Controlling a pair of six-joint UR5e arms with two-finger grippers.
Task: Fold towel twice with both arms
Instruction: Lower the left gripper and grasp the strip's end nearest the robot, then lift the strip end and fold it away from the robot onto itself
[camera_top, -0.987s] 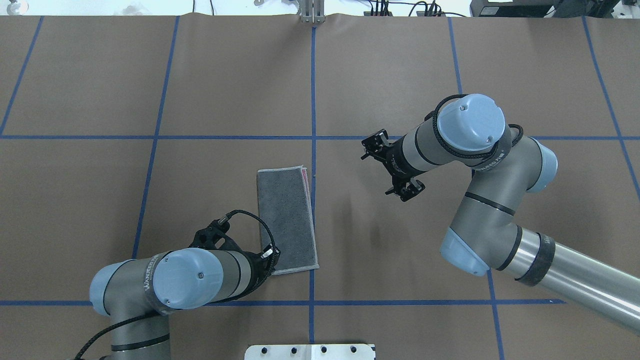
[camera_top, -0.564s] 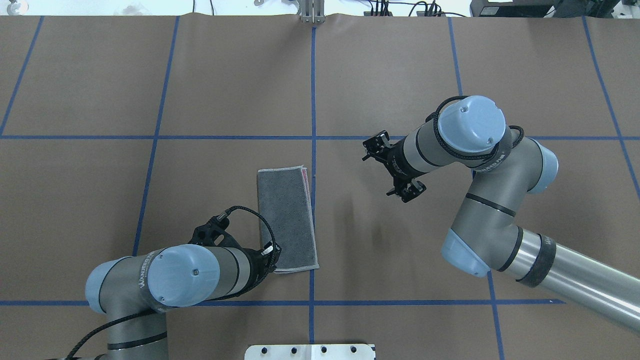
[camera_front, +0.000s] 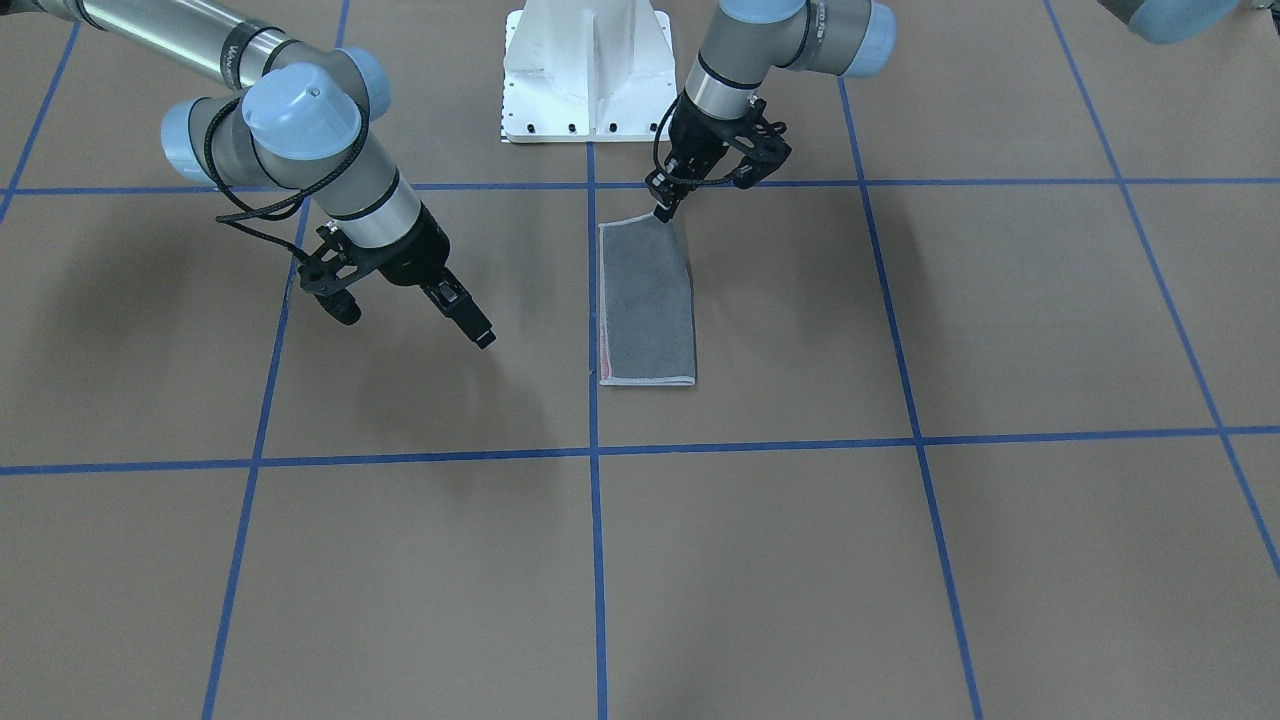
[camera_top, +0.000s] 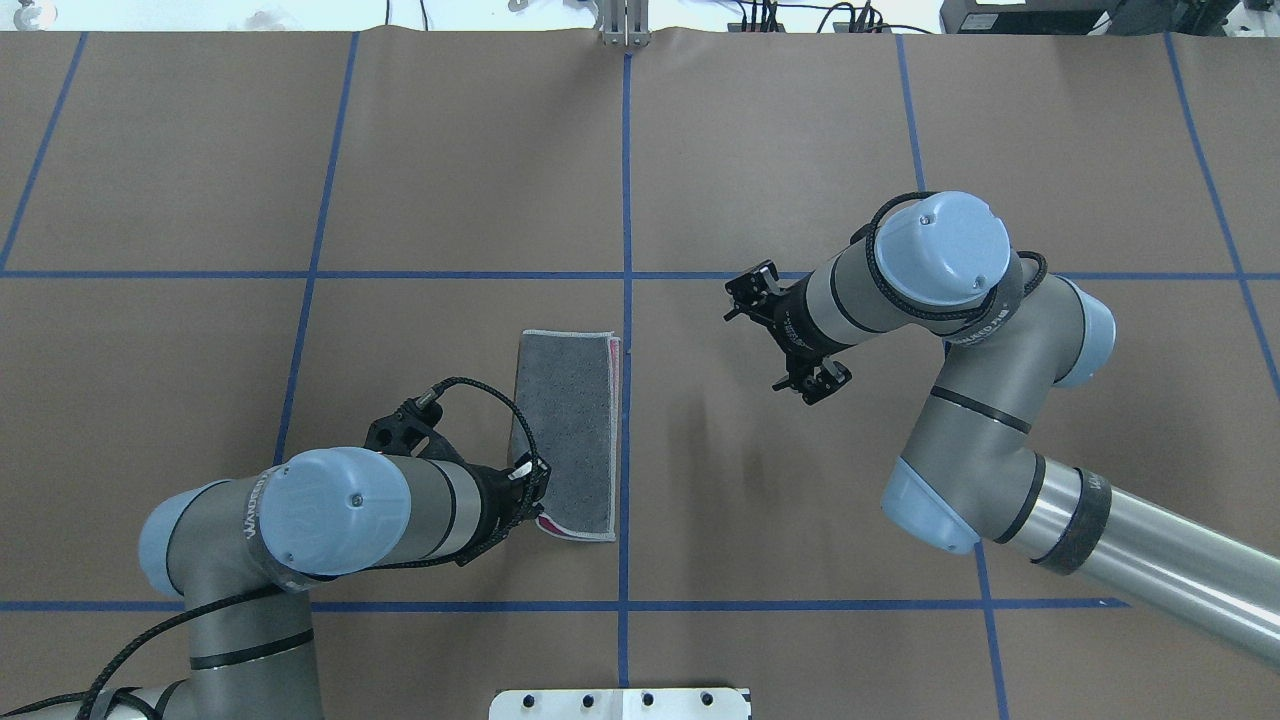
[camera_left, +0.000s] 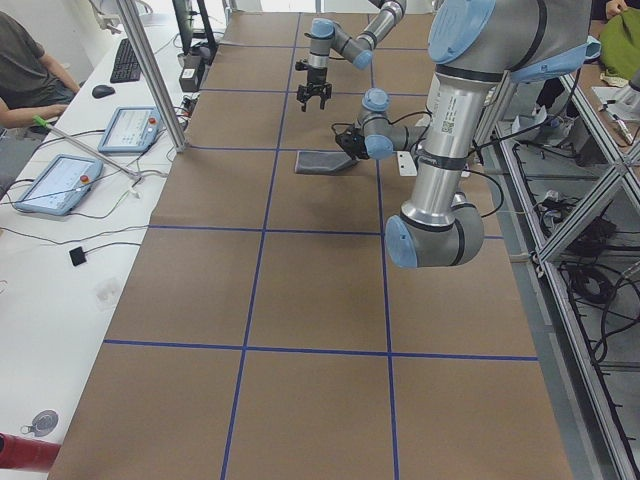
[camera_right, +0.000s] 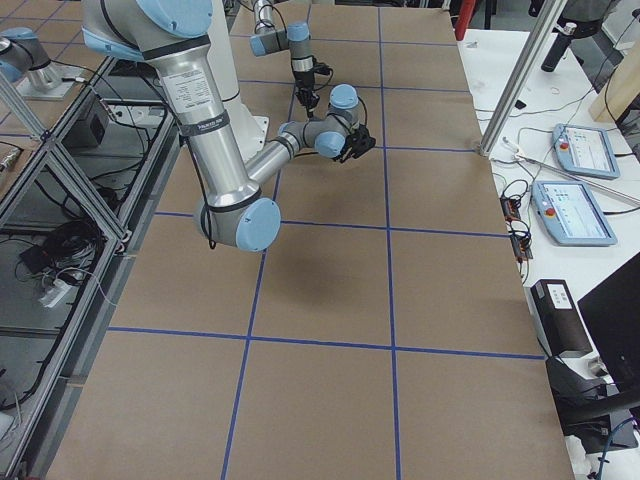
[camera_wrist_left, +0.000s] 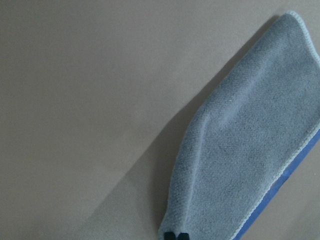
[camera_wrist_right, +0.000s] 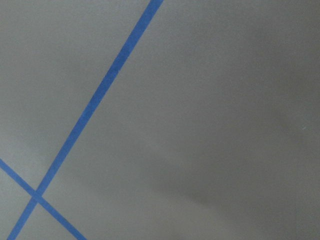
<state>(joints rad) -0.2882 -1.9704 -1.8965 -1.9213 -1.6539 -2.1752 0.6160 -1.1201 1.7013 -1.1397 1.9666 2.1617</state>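
The towel (camera_top: 570, 420) lies folded into a narrow strip, grey face up, just left of the centre blue line; it also shows as the towel (camera_front: 645, 300) in the front view. My left gripper (camera_top: 530, 490) is shut on its near left corner, which is raised a little so the pink underside (camera_top: 553, 524) shows. In the left wrist view the dark fingertips (camera_wrist_left: 175, 236) pinch the towel (camera_wrist_left: 250, 150) at the bottom edge. My right gripper (camera_front: 463, 312) hangs open above bare table, well to the right of the towel and apart from it.
Blue tape lines (camera_top: 626, 200) divide the brown paper table into squares. The white pedestal (camera_front: 588, 70) stands at the near middle edge. In the left side view a person (camera_left: 25, 70) sits at a bench with tablets (camera_left: 50, 185).
My left arm has risen a little, dragging the towel's near end leftward and lifting its corner so pink shows. The right arm has hardly moved.
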